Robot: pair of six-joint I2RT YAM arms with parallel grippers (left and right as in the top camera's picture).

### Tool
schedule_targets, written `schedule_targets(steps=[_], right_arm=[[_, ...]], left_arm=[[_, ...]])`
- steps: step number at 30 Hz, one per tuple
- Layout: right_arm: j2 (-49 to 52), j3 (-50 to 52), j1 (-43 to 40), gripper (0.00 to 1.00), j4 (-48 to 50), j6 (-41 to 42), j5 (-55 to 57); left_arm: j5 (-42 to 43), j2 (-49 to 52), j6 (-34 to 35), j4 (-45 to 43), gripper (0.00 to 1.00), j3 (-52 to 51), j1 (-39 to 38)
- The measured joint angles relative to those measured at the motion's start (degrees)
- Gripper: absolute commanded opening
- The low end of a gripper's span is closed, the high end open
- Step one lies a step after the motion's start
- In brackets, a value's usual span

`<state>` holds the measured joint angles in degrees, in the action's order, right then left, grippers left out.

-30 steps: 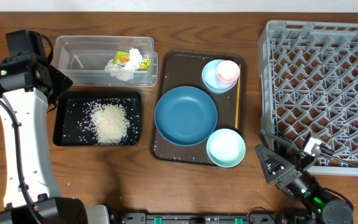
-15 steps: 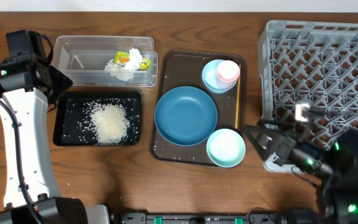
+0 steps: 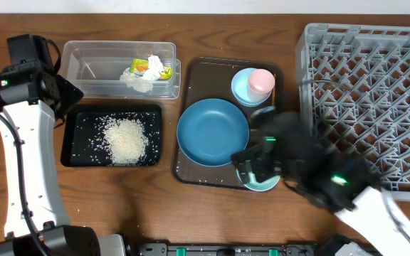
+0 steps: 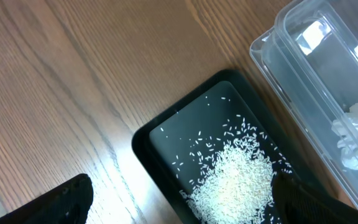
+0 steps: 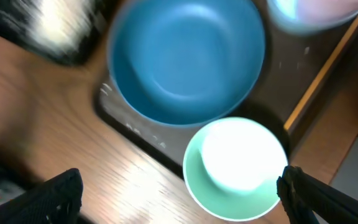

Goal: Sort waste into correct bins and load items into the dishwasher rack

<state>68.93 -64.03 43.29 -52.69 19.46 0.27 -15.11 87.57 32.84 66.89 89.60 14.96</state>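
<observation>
Reaching in from the near right corner, the right arm lies diagonally across the table, blurred in the overhead view. Right gripper [image 5: 179, 182]: fingers spread wide, nothing between them, poised above the mint-green bowl [image 5: 238, 168].

- Mint bowl: near right corner of the brown tray [image 3: 184, 171], upright, largely hidden under the arm from above.
- Dark blue bowl [image 5: 185, 59]: just beyond, tray's left half, upright, empty.
- Thin orange stick [image 5: 321, 74]: lying along the tray's right rim.
- Small light blue bowl [image 3: 240, 89]: far right corner of the tray, pink cup [image 3: 262, 80] sitting in it.
- Dishwasher rack [image 3: 376, 85]: right of the tray, no dishes in it.

Left arm: white link running up the left edge of the table [image 4: 61, 81], black wrist bent inward toward the bins. Left gripper [image 4: 179, 190]: fingers well apart, holding nothing, hanging over one end of the black tray [image 4: 148, 149].

- Rice [image 4: 235, 180]: heaped mid-tray (stray grains scattered around the heap).
- Clear tub [image 3: 91, 67]: just beyond the black tray; crumpled tissue [image 3: 142, 80] and yellow-green wrapper [image 3: 144, 65] at its right end.
</observation>
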Motion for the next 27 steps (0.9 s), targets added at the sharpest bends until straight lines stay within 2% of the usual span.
schedule_targets(steps=[6, 11, 17, 23, 27], right_arm=[[13.0, 0.0, 2.5, 0.99, -2.7, 0.7, 3.8], [19.0, 0.0, 2.8, 0.99, -6.7, 0.9, 4.0], [21.1, 0.0, 3.3, 0.84, -4.9, 1.1, 0.3], [24.3, 0.0, 4.6, 0.77, -1.8, 1.7, -0.6], [27.3, 0.0, 5.4, 0.76, -0.9, 2.9, -0.6]], left_arm=[[0.0, 0.0, 0.0, 0.0, 0.93, 0.0, 0.0], [0.0, 0.0, 0.0, 0.0, 0.93, 0.0, 0.0], [0.0, 0.0, 0.0, 0.0, 0.93, 0.0, 0.0], [0.0, 0.0, 0.0, 0.0, 0.93, 0.0, 0.0], [0.0, 0.0, 0.0, 0.0, 0.94, 0.0, 0.0]])
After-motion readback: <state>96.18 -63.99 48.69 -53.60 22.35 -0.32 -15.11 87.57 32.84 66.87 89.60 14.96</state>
